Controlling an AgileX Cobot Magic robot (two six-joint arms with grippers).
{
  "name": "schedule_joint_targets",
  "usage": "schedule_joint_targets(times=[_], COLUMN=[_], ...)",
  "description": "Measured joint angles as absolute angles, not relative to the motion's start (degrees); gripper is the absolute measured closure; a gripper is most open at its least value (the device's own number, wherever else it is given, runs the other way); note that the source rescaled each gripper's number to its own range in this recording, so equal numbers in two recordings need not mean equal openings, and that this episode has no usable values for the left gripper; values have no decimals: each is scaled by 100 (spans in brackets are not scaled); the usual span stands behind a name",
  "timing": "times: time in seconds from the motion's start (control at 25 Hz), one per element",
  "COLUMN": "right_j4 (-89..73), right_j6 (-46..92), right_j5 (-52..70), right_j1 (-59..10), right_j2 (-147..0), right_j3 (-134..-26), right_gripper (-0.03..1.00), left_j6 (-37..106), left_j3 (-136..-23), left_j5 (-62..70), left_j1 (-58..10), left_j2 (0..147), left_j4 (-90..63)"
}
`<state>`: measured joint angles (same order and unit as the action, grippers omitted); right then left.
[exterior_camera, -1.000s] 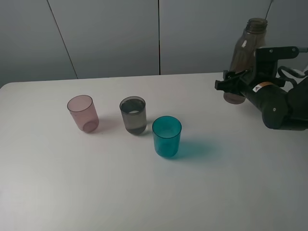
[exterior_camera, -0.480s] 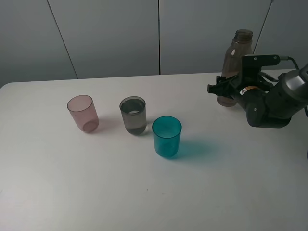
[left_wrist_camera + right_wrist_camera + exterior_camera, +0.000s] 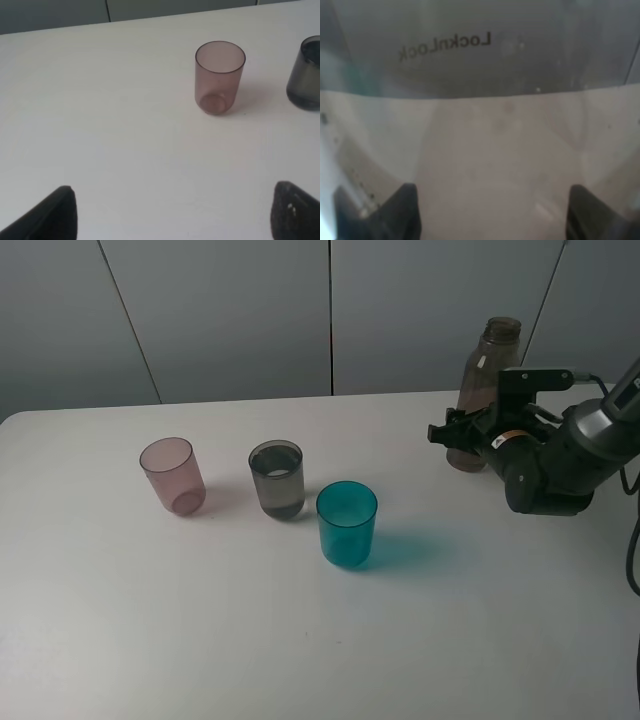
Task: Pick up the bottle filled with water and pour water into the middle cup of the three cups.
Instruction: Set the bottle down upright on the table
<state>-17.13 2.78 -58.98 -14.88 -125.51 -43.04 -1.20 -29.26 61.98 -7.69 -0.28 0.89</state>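
Note:
The smoky brown-grey bottle (image 3: pixel 487 365) stands upright at the back right of the table, with no cap. My right gripper (image 3: pixel 462 432) is shut on its lower body. In the right wrist view the bottle (image 3: pixel 485 125) fills the frame between the right gripper's (image 3: pixel 490 210) two fingers. The three cups stand in a row at centre left: the pink cup (image 3: pixel 172 475), the smoky grey middle cup (image 3: pixel 276 480) with some water in it, and the teal-blue cup (image 3: pixel 347 523). My left gripper (image 3: pixel 175 205) is open and empty, short of the pink cup (image 3: pixel 219 77) and the grey cup (image 3: pixel 306 75).
The white table (image 3: pixel 300 640) ends at its back edge just behind the bottle, with a grey panelled wall (image 3: pixel 230 310) beyond. The right arm's body (image 3: pixel 550 465) hangs low over the table's right side.
My right gripper has carried the bottle left and down. The bottle now stands upright at table level. The cups have not moved.

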Motion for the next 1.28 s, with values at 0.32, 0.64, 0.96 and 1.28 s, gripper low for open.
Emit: schedule_joint_targets(times=[0.32,0.64,0.96,1.28], right_j4=[-1713,-1713,-1691,-1649], right_j6=[256,245,260,427], right_j5=[-5921,-5921,-5623,-5122], right_j1=[-1488,-1488,-1488,-1488], right_j2=[-12555,-12555,-12431,-12088], right_j3=[-4311,-4311,-4311,-4311], right_gripper=[96,96,68,67], left_j6=[-96,-96,-106,-117], left_j3=[-2926,-2926,-2926,-2926], left_j5=[6198,6198,6198,6198], left_j1=[-769,-769,-769,-769], left_j2=[-28,-28,-28,-28], left_j4=[89,89,89,89])
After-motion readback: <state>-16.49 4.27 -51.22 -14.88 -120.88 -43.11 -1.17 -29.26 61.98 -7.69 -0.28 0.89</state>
